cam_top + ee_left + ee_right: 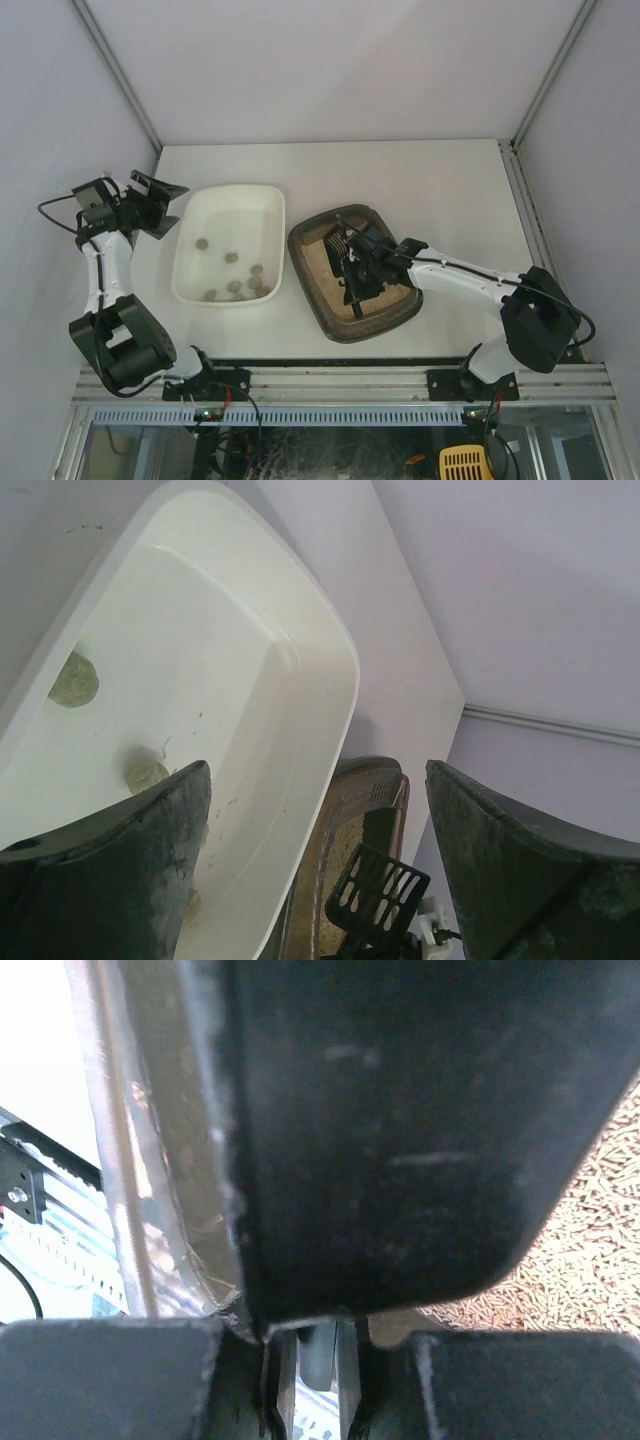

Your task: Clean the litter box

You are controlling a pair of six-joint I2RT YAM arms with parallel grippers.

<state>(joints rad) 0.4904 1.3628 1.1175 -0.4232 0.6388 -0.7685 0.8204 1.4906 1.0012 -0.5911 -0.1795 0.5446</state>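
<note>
My right gripper (352,264) clamped the scoop (336,241) in the litter box (385,326); my left gripper (172,207) gaped beside the white tray (188,287).

So the left arm (105,280) was folded up at the left edge, wrist bent rightward, left tool (168,207) gaping wide, nothing in it. The right arm (470,280) was stretched out low toward the left, wrist tipped down, right tool (352,265) clamped tight on the scoop (335,240) handle.
</note>
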